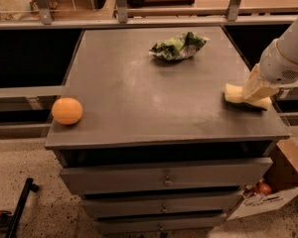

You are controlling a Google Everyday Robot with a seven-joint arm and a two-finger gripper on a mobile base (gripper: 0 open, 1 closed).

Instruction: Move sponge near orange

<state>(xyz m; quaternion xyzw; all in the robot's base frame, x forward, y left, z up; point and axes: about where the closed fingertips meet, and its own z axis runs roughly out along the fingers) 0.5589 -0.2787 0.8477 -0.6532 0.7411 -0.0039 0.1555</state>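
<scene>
The pale yellow sponge (233, 94) lies at the right edge of the grey cabinet top (139, 93). My gripper (255, 94) comes down from the upper right and is shut on the sponge's middle, holding it at or just above the surface. Part of the sponge is hidden behind the gripper. The orange (67, 111) sits at the front left corner of the top, far from the sponge.
A crumpled green-and-white snack bag (178, 46) lies at the back centre of the top. Drawers (164, 180) run below the front edge. A cardboard box (268, 197) stands on the floor at the right. A shelf rail runs behind the cabinet.
</scene>
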